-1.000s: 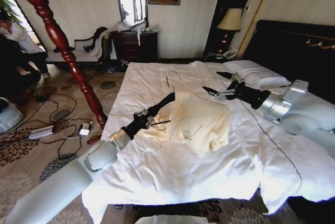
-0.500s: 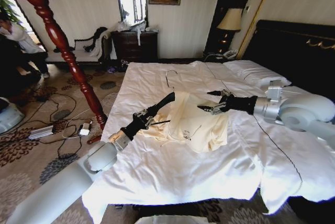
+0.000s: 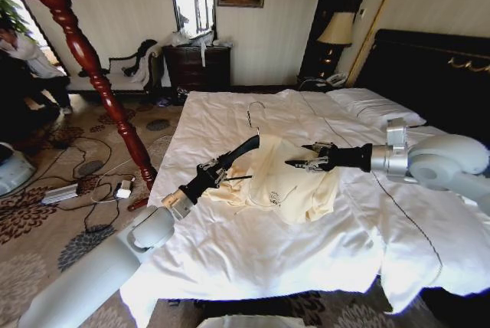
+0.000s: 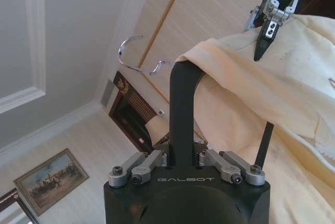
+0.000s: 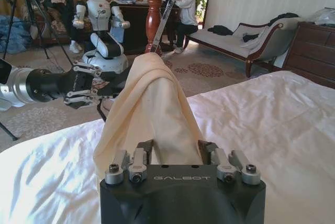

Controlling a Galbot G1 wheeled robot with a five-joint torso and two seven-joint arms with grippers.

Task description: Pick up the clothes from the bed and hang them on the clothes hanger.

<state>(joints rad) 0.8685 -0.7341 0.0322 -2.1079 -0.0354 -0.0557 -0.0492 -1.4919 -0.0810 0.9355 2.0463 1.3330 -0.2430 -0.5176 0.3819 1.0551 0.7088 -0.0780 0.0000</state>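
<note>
From the head camera we see the cream shirt [image 3: 287, 178] draped in a mound near the middle of the bed [image 3: 253, 267], well in from the mattress edges, with bare white duvet open on every side of it. Our left gripper [image 3: 217, 168] reaches in from the floor side and is clamped on the black clothes hanger [image 3: 241, 150], whose silver hook [image 3: 251, 113] rises beyond the shirt toward the bed's far side. Our right gripper [image 3: 305, 164] comes in from the pillow side, its fingers at the shirt's upper fold; from here we cannot tell whether fabric lies between them. A red wooden coat stand [image 3: 84, 56] stands on the carpet just off the bed's left edge, with cables on the floor by its foot. In the left wrist view the gripper [image 4: 184, 167] has its fingers closed on the hanger's [image 4: 183, 103] black bar, the shirt [image 4: 272, 82] hangs over the bar's far end and hides that end, and the right gripper [image 4: 269, 22] sits at the cloth's top. In the right wrist view the shirt [image 5: 152, 114] rises as a peak from between our right gripper's [image 5: 178, 156] fingers, which are closing on it; the cloth hides the fingertips themselves, and the left gripper [image 5: 86, 85] shows behind.
</note>
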